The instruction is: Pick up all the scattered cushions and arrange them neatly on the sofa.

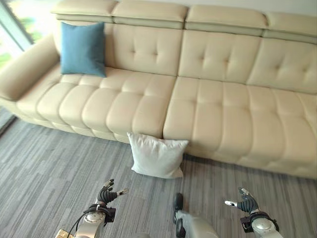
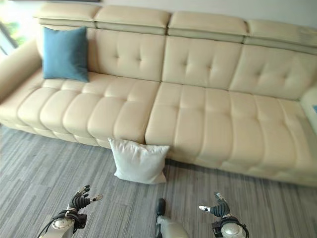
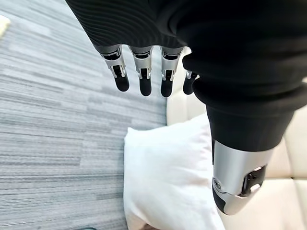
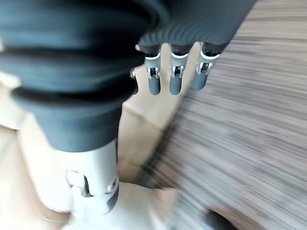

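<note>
The left hand (image 1: 110, 193) is hovering low over the grey carpet (image 1: 44, 173) with its fingers (image 3: 143, 76) relaxed and straight, holding nothing; the right hand (image 1: 246, 202) is hanging at a matching height on the other side, likewise slack and empty, thumb apart. Between them and a little ahead, the white cushion (image 1: 157, 156) is leaning on the floor against the front of the cream sofa (image 1: 218, 109), about where the two seat sections are meeting. The left wrist view is looking straight down its fingers onto that cushion (image 3: 165, 177), which is lying just past the fingertips but not touching them.

A blue cushion (image 1: 82, 48) is already standing upright in the sofa's left corner against the backrest (that one looks placed, so it probably needs nothing more).

By my reading the robot is in the approach step for the white cushion: squared up to it, hands spread, no contact made. The next move is calling for both hands to reach forward and down, closing on the cushion's two side edges, since a soft pillow will sag if pinched at one corner. It then needs lifting clear of the seat front and setting upright against the backrest.
</note>
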You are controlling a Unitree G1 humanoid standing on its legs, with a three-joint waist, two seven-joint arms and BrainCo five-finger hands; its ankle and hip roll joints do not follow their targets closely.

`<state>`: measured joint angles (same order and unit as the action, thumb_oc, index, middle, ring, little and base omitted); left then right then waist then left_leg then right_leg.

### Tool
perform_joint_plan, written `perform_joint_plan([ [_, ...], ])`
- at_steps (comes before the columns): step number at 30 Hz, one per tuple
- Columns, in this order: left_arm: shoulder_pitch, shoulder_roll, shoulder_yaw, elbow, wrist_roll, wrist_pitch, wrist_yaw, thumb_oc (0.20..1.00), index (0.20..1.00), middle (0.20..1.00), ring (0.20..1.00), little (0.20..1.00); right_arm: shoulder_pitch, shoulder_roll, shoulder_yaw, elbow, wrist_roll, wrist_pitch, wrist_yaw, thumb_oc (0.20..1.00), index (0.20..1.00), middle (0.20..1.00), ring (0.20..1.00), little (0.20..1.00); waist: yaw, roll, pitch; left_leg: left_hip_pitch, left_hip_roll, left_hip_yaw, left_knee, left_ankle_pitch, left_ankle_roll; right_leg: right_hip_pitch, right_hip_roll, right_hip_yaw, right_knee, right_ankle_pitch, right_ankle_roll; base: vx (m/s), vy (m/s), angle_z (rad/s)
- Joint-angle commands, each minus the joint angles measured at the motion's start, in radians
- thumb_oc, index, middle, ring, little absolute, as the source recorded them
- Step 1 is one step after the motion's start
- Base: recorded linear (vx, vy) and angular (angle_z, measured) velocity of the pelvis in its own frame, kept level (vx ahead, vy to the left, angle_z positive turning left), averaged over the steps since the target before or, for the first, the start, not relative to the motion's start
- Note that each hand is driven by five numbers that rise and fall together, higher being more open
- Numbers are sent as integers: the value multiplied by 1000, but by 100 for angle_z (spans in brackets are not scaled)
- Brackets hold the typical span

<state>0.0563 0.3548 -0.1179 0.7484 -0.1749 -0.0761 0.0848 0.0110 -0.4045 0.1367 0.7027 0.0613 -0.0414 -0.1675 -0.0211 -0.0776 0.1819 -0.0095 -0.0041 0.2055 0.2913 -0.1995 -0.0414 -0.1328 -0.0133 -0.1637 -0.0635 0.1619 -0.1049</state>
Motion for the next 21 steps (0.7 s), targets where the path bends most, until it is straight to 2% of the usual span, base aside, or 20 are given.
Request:
perform_joint_plan([
  [1,-19,26,-5,-15,27,-23,4,1000,1000,1000,1000,1000,4,-52,-17,1,26,-18,-18,1000,1000,1000,1000,1000,-16,29,-9,-98,64,-16,-111,136,-17,82,-47,1,135,-234,172,122,46,-22],
  [3,-15,27,-3,-15,23,-20,9,1000,1000,1000,1000,1000,2,-55,-11,11,17,-17,-21,1000,1000,1000,1000,1000,-2,39,-3,-105,92,-64,-179,198,-39,94,-40,13,146,-256,170,120,68,-62],
  [8,-8,24,-2,-15,14,-19,10,1000,1000,1000,1000,1000,-1,-55,-7,19,3,-14,-18,1000,1000,1000,1000,1000,4,51,-7,-94,103,-106,-206,214,-47,112,-44,31,151,-264,174,71,98,-36],
  [10,-5,21,-7,-9,19,-18,3,1000,1000,1000,1000,1000,5,-53,-14,13,-7,-15,-12,1000,1000,1000,1000,1000,-2,66,-24,-51,98,-98,-253,209,-47,128,-49,37,143,-261,183,131,199,-33],
  [12,-7,24,-10,-14,21,-18,2,1000,1000,1000,1000,1000,3,-48,-15,11,-7,-14,-9,1000,1000,1000,1000,1000,-5,69,-24,-45,88,-94,-246,199,-40,127,-61,45,148,-253,189,61,189,-27],
  [21,-12,53,15,-4,32,-19,15,1000,1000,1000,1000,1000,-15,-30,4,12,-41,-3,-2,1000,1000,1000,1000,1000,14,52,-26,-47,40,-65,-202,126,8,107,-125,76,164,-222,234,36,190,-6],
])
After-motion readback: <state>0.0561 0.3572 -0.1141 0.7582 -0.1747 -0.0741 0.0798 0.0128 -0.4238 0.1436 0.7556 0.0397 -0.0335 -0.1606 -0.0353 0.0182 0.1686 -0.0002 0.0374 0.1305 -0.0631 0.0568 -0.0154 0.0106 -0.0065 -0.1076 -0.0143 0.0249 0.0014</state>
